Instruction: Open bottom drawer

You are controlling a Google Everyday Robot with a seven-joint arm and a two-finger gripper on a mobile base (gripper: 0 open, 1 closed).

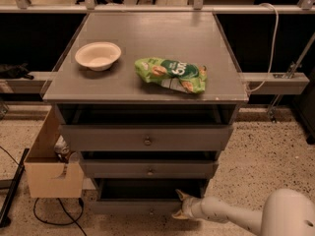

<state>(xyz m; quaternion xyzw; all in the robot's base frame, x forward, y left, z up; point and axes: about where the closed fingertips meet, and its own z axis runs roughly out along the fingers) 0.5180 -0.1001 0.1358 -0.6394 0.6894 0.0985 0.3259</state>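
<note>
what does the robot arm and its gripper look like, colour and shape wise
The arm is smooth off-white, with a big rounded shell at the lower right that narrows to a slim tube. The gripper, at the right end of the bottom drawer front, is a cream-tan shade. No cables or markings show on either.

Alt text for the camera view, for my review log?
The robot's gripper sits at the right end of the bottom drawer of a grey three-drawer cabinet. A white bowl and a green snack bag lie on top.
</note>
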